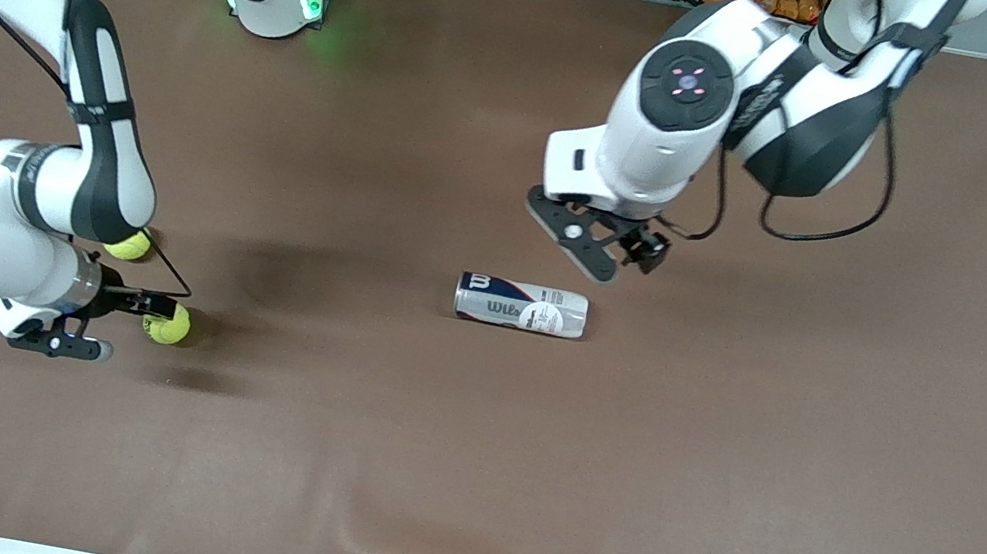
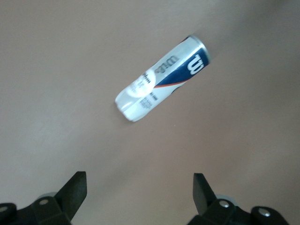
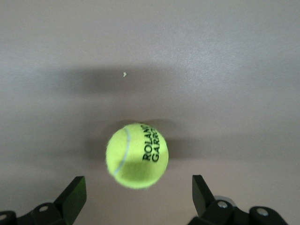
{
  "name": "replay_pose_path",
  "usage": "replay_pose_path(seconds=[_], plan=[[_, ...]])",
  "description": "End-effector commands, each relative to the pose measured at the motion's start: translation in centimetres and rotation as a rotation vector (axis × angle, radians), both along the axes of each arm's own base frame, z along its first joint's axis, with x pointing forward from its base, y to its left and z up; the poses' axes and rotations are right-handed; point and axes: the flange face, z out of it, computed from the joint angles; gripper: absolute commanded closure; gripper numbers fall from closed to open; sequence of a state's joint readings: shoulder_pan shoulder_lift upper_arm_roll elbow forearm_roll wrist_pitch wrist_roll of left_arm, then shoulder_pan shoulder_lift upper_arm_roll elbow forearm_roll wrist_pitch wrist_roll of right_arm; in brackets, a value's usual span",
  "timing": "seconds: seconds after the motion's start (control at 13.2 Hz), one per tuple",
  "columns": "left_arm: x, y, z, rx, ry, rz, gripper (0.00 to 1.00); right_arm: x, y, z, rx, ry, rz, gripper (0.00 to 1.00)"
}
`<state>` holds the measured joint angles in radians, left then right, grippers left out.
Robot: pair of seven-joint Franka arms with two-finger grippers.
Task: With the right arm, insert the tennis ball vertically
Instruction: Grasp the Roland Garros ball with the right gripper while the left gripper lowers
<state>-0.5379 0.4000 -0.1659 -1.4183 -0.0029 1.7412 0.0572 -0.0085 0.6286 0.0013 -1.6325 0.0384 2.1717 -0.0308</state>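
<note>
Lying on its side near the middle of the brown table [image 1: 722,480], the can [image 1: 521,305] shows in the front view with its length running from left to right. The left gripper [image 1: 605,248] hangs over the table just beside the can, toward the robots' bases. At the right arm's end, the right gripper [image 1: 130,325] is low by a tennis ball [image 1: 168,324], and a second ball [image 1: 129,244] lies partly hidden under that arm's wrist, farther from the front camera. From the left wrist view, the can [image 2: 161,78] lies apart from the wide-open, empty fingers [image 2: 75,190]. From the right wrist view, the tennis ball [image 3: 137,155] rests on the table between the lines of the spread fingers [image 3: 75,194], which grip nothing and stay clear of it.
</note>
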Motion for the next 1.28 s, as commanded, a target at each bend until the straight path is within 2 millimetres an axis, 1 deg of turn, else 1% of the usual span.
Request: replay_pose_path(seconds=[0.0,0.08,0.23,0.38,0.45,0.6,0.76,0.83,0.91,0.98,1.06,1.13,1.21], plan=[[0.9,-1.4,-1.7,-0.017,-0.023,-0.113,0.0,0.5,-0.1,-1.7,0.011,-0.013,0.0,0.0],[1.2,-1.7,-2.7,-0.025,-0.026,-0.142,0.0,0.4,0.0,-2.5,0.01,-0.021,0.001,0.0],[0.9,-2.7,-3.7,-0.034,-0.028,-0.199,0.0,-0.3,0.4,-4.0,0.007,-0.041,0.003,0.0],[0.6,-3.8,-4.7,-0.045,-0.035,-0.262,0.0,-0.6,0.9,-4.5,0.007,-0.038,0.01,0.0],[0.8,-4.1,-5.6,-0.054,-0.041,-0.301,0.0,-0.6,0.9,-4.5,0.007,-0.038,0.008,0.0],[1.0,-5.6,-7.5,-0.084,-0.079,-0.4,0.0,-0.8,0.9,-4.8,0.007,-0.03,0.007,0.01],[1.5,-6.2,-9.5,-0.086,-0.109,-0.46,0.0,-0.8,0.9,-4.7,0.007,-0.028,0.008,0.19],[1.0,-7.1,-10.3,-0.074,-0.118,-0.482,0.0,-0.8,0.9,-4.6,0.007,-0.03,0.008,0.3],[0.9,-7.6,-11.1,-0.066,-0.128,-0.491,0.0,-0.7,0.8,-4.5,0.007,-0.031,0.009,0.42],[1.2,-7.8,-11.9,-0.067,-0.147,-0.501,0.0,-0.7,0.8,-4.4,0.007,-0.033,0.007,0.55],[1.3,-8.2,-12.2,-0.047,-0.189,-0.531,0.0,-0.7,0.7,-4.3,0.007,-0.033,0.006,0.61],[0.4,-9.4,-12.3,-0.007,-0.225,-0.587,0.0,-0.6,0.5,-4.0,0.007,-0.038,0.004,0.61],[-0.1,-10.3,-12.5,0.022,-0.246,-0.616,0.0,-0.6,0.3,-3.9,0.006,-0.039,0.004,0.61]])
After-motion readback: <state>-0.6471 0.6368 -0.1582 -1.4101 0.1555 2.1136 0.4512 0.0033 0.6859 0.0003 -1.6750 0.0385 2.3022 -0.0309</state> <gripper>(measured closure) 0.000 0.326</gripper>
